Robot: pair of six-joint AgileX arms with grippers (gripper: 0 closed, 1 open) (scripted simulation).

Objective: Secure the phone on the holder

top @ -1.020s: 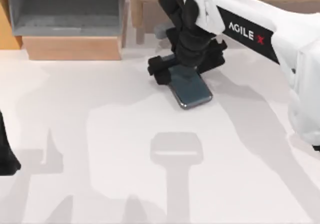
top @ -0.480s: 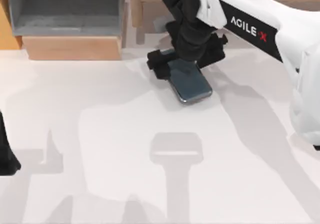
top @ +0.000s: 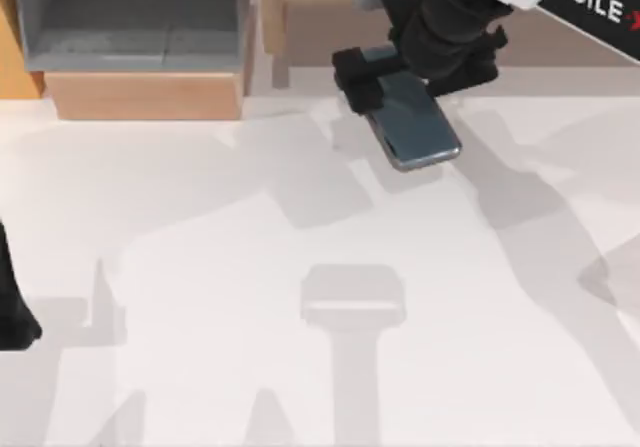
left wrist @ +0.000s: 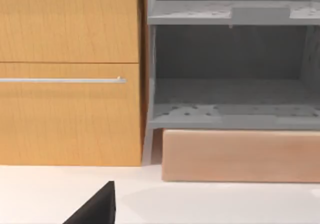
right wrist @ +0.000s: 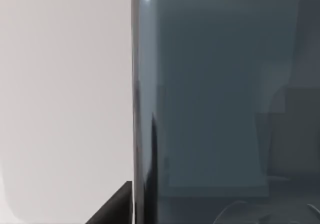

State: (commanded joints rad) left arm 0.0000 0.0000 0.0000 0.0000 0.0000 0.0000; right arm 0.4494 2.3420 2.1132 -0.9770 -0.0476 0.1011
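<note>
**Phone up in the grip, holder not in sight**

Close to the table's front edge, well apart from the phone [top: 415, 127], lies a pale grey shadow [top: 353, 302], a flat head on a long stem, on the white table [top: 200, 297]; I cannot make out the holder; off at the table's left edge, far from the phone, the left gripper [top: 12, 317] waits, and I cannot tell if its fingers are open or shut; its own camera looks at a wooden drawer front [left wrist: 70, 73] and a grey shelf [left wrist: 230, 98].

Farther back, past that shadow and near the back of the table, the phone hangs in the air above its own shadow; the right gripper [top: 410, 72] is closed on the phone's far end, and the near end sticks out free; from the right wrist view the phone's dark face [right wrist: 220, 108] is right up against the camera.

I think the phone is stiff and light, but smooth and shiny, so it could slip; its glass could crack if dropped; the best hold is across its two thin long sides, near one end, as it is held now; the free end can then go onto the holder.
</note>
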